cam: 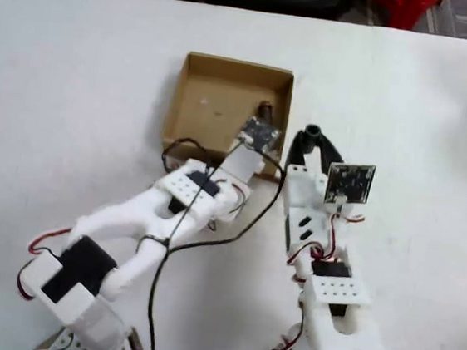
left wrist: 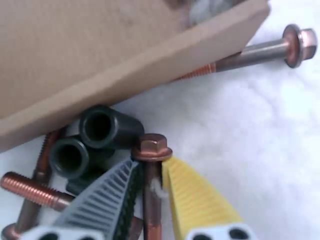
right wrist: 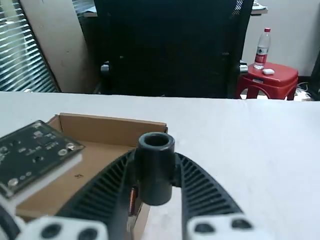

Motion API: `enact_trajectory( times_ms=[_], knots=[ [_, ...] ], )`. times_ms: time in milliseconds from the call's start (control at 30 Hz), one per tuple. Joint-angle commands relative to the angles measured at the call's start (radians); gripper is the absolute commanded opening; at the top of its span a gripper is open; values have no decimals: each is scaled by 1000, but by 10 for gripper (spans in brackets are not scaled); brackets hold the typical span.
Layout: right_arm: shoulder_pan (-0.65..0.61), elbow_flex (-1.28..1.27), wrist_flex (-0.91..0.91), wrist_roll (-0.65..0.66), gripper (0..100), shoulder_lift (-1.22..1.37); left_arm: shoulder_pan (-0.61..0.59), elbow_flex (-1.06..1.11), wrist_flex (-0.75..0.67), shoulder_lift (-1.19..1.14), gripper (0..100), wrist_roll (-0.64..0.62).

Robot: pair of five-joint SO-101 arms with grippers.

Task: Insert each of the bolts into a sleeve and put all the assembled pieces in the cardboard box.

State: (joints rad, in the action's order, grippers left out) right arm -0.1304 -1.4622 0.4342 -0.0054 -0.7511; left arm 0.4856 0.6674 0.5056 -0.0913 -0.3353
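- I judge the task to be at an early stage. Loose bolts [left wrist: 30, 186] and three empty sleeves [left wrist: 99, 127] lie outside the cardboard box [cam: 193, 96], against its wall. A dark piece [cam: 265, 109] sits inside at the box's 3 o'clock side, and I cannot tell if it is assembled.
- The left claw [left wrist: 151, 167] is closed on a copper bolt [left wrist: 151, 197], near the box's 4 o'clock corner. The bolt's long axis runs along the fingers, with its head pointing toward the sleeves.
- The right claw [right wrist: 155, 160] grips a dark sleeve [right wrist: 155, 176] at 3 o'clock of the box. Its axis is upright and its bore faces up.

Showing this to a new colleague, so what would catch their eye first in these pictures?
The right pincer grips a dark sleeve upright, beside the cardboard box. The left pincer clamps a copper bolt just outside the box wall, next to three loose sleeves and more bolts.
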Motion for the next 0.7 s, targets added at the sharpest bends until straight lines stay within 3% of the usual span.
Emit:
enact_trajectory(
  times_ms=[0, 167, 467, 667],
  knots=[
    [-7, 20, 81, -9, 17, 10, -19, -9, -28, 62, 20, 11],
    [1, 95, 226, -6, 17, 219, -19, -8, -26, 62, 20, 11],
    [38, 166, 690, -5, 17, 638, -19, -8, -26, 64, 20, 11],
    [41, 164, 863, -5, 17, 806, -19, -8, -26, 79, 20, 9]
  ],
)
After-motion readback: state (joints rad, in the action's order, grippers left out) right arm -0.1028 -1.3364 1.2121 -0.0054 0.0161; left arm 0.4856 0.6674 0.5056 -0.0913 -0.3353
